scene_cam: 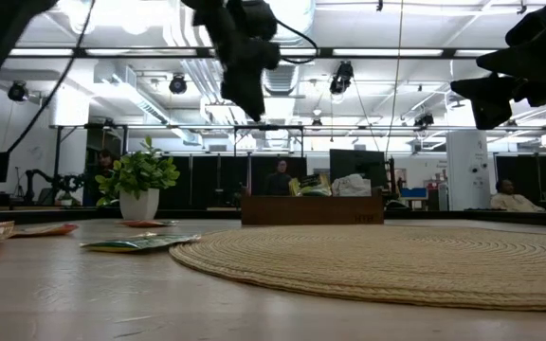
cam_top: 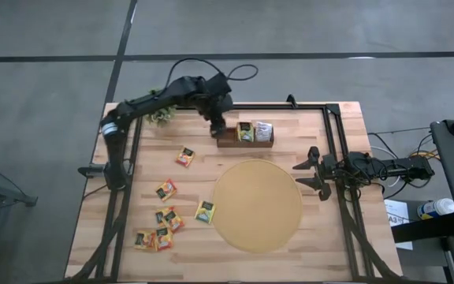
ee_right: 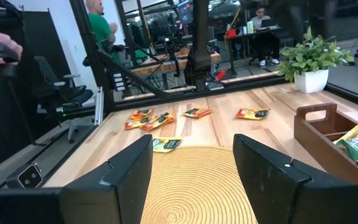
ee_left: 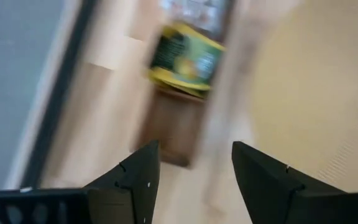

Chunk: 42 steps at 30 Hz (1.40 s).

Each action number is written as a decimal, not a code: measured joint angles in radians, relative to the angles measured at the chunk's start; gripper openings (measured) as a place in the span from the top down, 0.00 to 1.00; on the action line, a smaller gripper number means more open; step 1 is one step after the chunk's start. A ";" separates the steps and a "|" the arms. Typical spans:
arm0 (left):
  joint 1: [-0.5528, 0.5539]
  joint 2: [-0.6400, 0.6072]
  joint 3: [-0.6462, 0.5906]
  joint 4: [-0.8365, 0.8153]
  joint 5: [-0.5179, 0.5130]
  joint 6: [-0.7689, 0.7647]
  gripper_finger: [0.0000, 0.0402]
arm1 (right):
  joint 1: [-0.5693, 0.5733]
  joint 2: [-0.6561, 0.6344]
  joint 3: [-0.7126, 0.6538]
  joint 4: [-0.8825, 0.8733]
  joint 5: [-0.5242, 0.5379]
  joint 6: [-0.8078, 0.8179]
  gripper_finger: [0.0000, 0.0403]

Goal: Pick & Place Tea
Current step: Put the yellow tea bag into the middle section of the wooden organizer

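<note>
Several tea sachets lie flat on the table's left half, among them an orange one (cam_top: 184,156) and a yellow-green one (cam_top: 205,211) beside the round mat (cam_top: 257,207). A yellow-green sachet (ee_left: 185,59) and a white one (cam_top: 263,131) stand in slots of the wooden tray (cam_top: 245,142). My left gripper (cam_top: 217,129) hangs open over the tray's left end, slanting down, with nothing between its fingers (ee_left: 194,149). At the table's right edge my right gripper (cam_top: 312,170) rests open and level.
A potted plant (cam_top: 161,117) stands at the far left corner, close behind the left arm. The woven mat takes up the table's middle and right. People sit in the room beyond the table (ee_right: 101,28).
</note>
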<state>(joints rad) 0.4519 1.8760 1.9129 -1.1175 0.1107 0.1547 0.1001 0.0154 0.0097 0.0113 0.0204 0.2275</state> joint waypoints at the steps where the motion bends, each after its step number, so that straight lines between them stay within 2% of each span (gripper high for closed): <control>1: 0.000 -0.031 -0.035 0.000 0.047 0.007 0.52 | 0.000 0.000 0.000 0.001 0.000 0.000 0.45; 5: -0.006 -0.151 -0.196 0.003 0.246 0.010 0.52 | 0.000 0.000 0.000 0.000 0.000 0.000 0.45; 7: -0.013 -0.209 -0.286 0.010 0.306 0.014 0.52 | 0.000 0.000 0.000 0.000 0.000 0.000 0.45; 15: -0.084 -0.399 -0.635 0.061 0.399 -0.006 0.52 | 0.000 0.000 0.000 0.000 0.000 0.000 0.45; 21: -0.162 -0.474 -0.831 0.269 0.403 -0.155 0.52 | 0.000 0.000 0.000 0.000 0.000 0.000 0.45; 26: -0.238 -0.486 -0.923 0.442 0.397 -0.231 0.52 | 0.000 0.000 0.000 0.000 0.000 0.000 0.45; 42: -0.351 -0.435 -1.074 0.674 0.373 -0.547 0.52 | 0.000 0.000 0.000 0.000 0.000 0.000 0.45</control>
<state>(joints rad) 0.1007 1.4414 0.8390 -0.4438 0.4836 -0.3920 0.1001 0.0154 0.0097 0.0116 0.0208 0.2272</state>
